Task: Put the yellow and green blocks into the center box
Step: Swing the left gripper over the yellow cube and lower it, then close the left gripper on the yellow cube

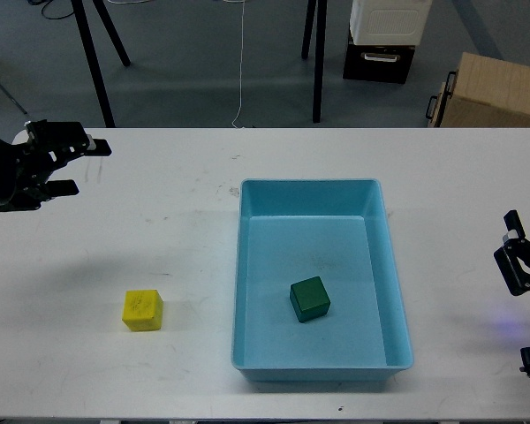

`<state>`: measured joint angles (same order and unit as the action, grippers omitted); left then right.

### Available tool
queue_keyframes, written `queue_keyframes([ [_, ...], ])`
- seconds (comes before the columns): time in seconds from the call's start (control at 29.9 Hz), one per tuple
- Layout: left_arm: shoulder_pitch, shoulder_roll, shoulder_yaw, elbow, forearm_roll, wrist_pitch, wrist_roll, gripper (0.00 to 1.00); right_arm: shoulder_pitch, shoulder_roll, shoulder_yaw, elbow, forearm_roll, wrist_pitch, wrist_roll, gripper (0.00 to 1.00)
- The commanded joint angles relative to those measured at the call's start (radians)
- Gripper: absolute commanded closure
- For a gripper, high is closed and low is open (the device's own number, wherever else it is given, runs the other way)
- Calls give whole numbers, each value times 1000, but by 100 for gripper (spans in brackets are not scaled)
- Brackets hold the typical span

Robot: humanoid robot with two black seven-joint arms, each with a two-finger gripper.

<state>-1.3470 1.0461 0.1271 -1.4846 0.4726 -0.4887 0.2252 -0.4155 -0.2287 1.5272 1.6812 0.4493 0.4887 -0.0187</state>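
Note:
A green block (309,299) lies inside the light blue box (395,291) at the middle of the white table. A yellow block (142,310) sits on the table left of the box. My left gripper (81,166) is open and empty at the far left, well above and behind the yellow block. My right gripper (518,256) sits at the right edge, right of the box; its fingers are hard to tell apart.
Beyond the table's far edge (265,129) stand black stand legs (318,62), a wooden cabinet (490,88) and a white and black case (384,35) on the floor.

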Motion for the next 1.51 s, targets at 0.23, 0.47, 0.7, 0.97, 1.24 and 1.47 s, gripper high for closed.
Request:
queue_keyframes([
  [0.23, -480, -195, 760, -163, 103, 0, 91, 0, -3, -1, 5, 0, 0, 0, 0, 0],
  [0.47, -546, -285, 852, -211, 89, 0, 95, 1, -3, 6, -7, -9, -1, 0, 0, 0],
  [0.7, -503, -558, 850, -85, -20, 0, 85, 1, -9, 14, 7, -8, -3, 0, 0, 0],
  [0.97, -497, -684, 856, -36, -83, 0, 76, 1, -22, 11, 33, -6, -3, 0, 0, 0],
  [1.24, -383, -684, 845, 61, -95, 0, 68, 1, -22, 11, 28, -8, -3, 0, 0, 0],
  [1.47, -356, -675, 822, 78, -140, 0, 68, 1, -20, 8, 28, -8, -4, 0, 0, 0],
])
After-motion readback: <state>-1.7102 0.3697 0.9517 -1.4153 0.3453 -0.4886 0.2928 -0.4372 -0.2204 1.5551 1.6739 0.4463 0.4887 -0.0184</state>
